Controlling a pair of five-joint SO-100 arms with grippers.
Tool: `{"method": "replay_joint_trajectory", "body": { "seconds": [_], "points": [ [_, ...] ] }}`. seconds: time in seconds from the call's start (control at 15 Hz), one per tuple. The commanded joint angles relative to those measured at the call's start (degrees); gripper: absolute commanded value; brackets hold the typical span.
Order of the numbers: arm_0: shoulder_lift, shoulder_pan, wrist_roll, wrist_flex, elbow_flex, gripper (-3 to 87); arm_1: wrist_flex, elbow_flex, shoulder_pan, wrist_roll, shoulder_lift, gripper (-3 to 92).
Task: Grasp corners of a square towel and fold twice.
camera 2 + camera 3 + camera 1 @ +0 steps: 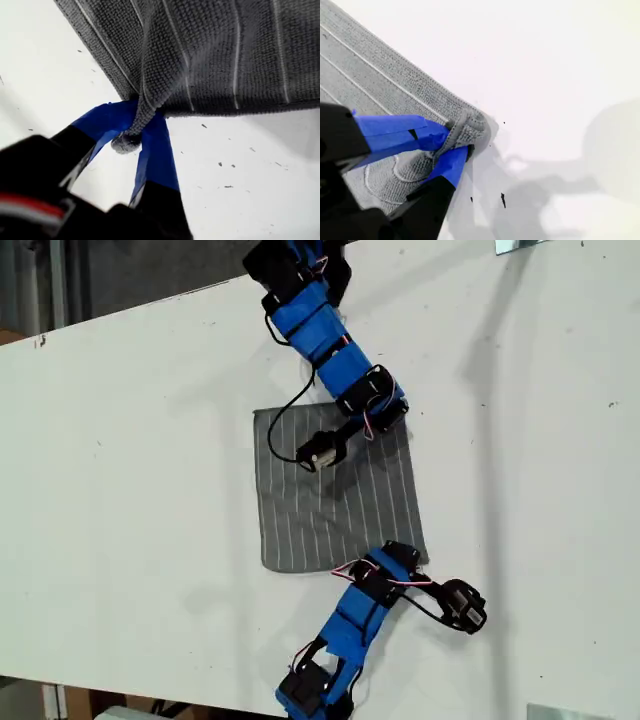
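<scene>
The grey towel [330, 495] with thin white stripes lies flat in the middle of the white table [120, 500]. My first gripper [405, 558] [132, 140] is shut on the towel corner [125, 143] nearest the exterior view's lower right. That corner is bunched between the blue fingers and the cloth [225, 55] rises from it. My second gripper [393, 418] [462, 137] is shut on the corner [472, 127] toward the exterior view's upper right. The towel [375, 80] by that corner still rests on the table.
Both blue arms reach in along the towel's edge on the exterior view's right, one from the far side [320, 330], one from the near side [345, 640]. A black cable [285, 425] loops over the towel. Bare white table surrounds the cloth.
</scene>
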Motion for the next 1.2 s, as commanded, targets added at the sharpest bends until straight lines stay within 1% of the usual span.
{"method": "replay_joint_trajectory", "body": {
  "seconds": [0.0,0.07,0.2,0.33,0.53,0.67,0.93,1.13],
  "points": [
    [7.29,1.32,5.1,-0.53,-2.9,-0.4,5.27,-7.65,-1.14,-0.44,2.2,-0.1],
    [9.76,1.23,7.38,-0.18,-2.81,-0.4,7.38,-9.4,-1.32,-0.7,3.96,-0.1],
    [15.56,1.23,10.02,1.05,-2.37,-0.4,8.7,-9.84,-1.49,-0.88,9.23,-0.1],
    [21.27,-0.18,9.4,6.5,-1.41,-0.4,9.23,-9.84,-0.7,-1.32,12.66,-0.1],
    [28.12,-3.43,14.68,10.46,-0.97,-0.4,9.32,-10.11,3.6,-4.39,18.11,-0.1],
    [33.57,-8.96,17.31,14.77,1.93,-0.4,9.76,-9.93,10.11,-9.58,21.18,-0.1],
    [45.97,-23.29,23.99,16.44,14.41,-0.4,11.34,-7.82,25.14,-20.04,29.79,-0.1],
    [46.58,-36.12,30.5,16.17,19.69,-0.4,10.99,-5.01,36.3,-25.58,34.1,-0.1]
  ]
}}
